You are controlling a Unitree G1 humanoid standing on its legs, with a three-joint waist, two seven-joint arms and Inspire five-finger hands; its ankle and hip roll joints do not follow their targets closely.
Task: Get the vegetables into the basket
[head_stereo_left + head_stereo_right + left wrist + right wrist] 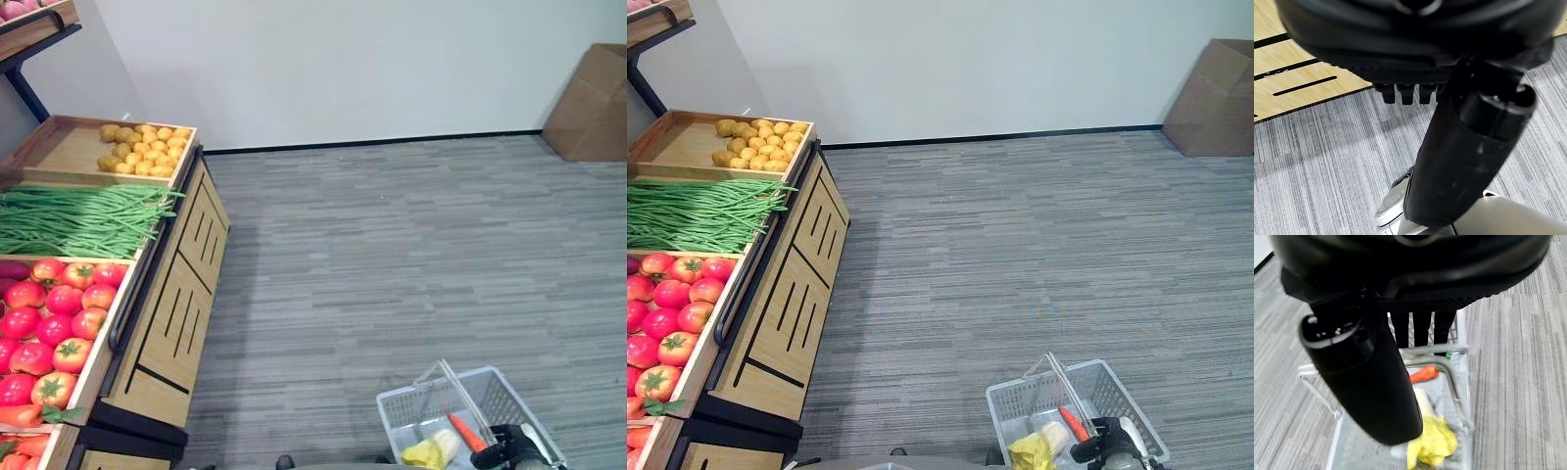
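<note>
While the right hand hangs over the basket on the grey floor, its fingers curl around the wire handle, as far as the close view allows; a carrot and a pale yellow vegetable lie inside; the left hand hangs beside the wooden stand, fingers relaxed, holding nothing; tomatoes, green beans and potatoes fill the stand's crates.

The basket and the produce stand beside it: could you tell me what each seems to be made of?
Basket: probably pale grey moulded plastic, judging by its slotted lattice walls; its handle looks like shiny metal rod. Produce stand: light wood or wood-look board, visible grain, matte, with black trim.
</note>
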